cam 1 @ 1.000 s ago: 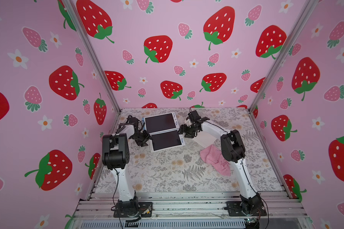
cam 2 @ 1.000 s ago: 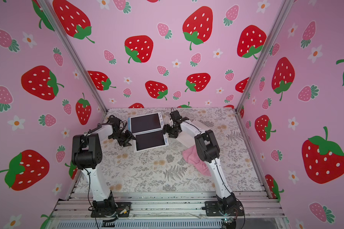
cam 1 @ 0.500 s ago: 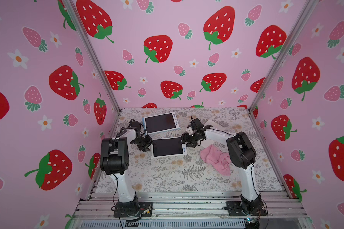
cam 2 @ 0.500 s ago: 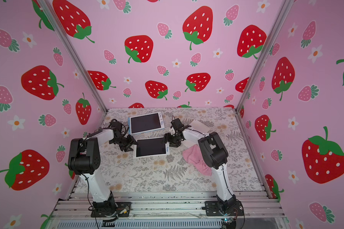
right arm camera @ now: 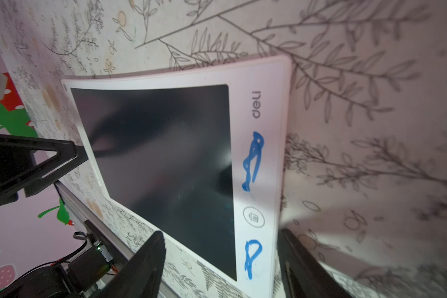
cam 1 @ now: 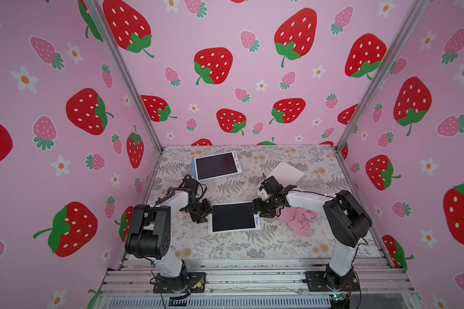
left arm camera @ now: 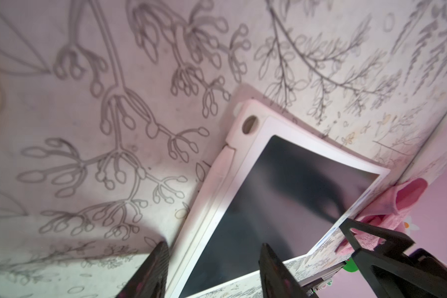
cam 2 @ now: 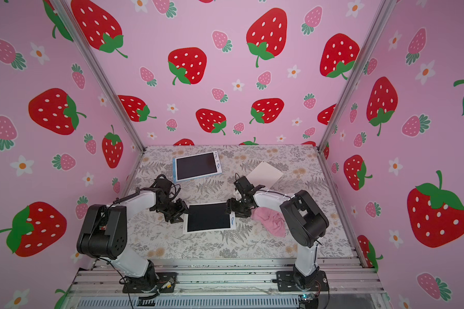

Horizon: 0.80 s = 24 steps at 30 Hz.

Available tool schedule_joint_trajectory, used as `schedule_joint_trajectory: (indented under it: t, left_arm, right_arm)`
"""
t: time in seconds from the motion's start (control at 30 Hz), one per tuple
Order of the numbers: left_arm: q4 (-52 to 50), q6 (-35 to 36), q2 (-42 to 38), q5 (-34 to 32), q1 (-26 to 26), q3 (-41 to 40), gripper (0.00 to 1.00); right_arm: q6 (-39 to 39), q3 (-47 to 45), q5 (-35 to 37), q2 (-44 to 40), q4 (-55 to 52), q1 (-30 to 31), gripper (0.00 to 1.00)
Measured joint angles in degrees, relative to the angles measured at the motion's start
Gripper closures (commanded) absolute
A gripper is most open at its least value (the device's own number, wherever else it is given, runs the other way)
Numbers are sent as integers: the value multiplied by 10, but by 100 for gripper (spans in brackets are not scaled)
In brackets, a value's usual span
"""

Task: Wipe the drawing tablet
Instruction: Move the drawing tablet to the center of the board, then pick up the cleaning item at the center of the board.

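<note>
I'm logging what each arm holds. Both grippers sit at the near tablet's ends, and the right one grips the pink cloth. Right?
No: the right gripper does not hold the pink cloth. The right wrist view shows its jaws open at the edge of the near tablet; the cloth lies on the table beside that arm in both top views. The rest holds.

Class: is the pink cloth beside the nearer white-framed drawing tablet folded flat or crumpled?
Crumpled: the pink cloth lies bunched in an uneven heap beside the white-framed drawing tablet, not folded.
</note>
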Motion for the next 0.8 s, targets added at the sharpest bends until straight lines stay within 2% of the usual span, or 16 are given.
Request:
schedule_joint_trajectory:
  t: [0.1, 0.23, 0.33, 0.43, 0.57, 0.8]
  left_arm:
    - [-14, -1, -24, -20, -2, 1, 43]
    - [-44, 0, -64, -51, -3, 23, 43]
    - [-52, 0, -84, -64, -10, 39, 43]
    - [-54, 0, -92, -67, -19, 42, 43]
    - [-59, 0, -90, -66, -27, 42, 43]
    - [-62, 0, -89, -66, -28, 41, 43]
  right_arm:
    - [-13, 0, 68, -54, -36, 6, 32]
    - [5, -9, 235, -185, -101, 16, 27]
    - [37, -69, 369, -290, -122, 19, 15]
    - [41, -154, 449, -341, -111, 8, 13]
    - [5, -222, 494, -312, -63, -18, 12]
    - [-28, -202, 517, -179, 7, -26, 11]
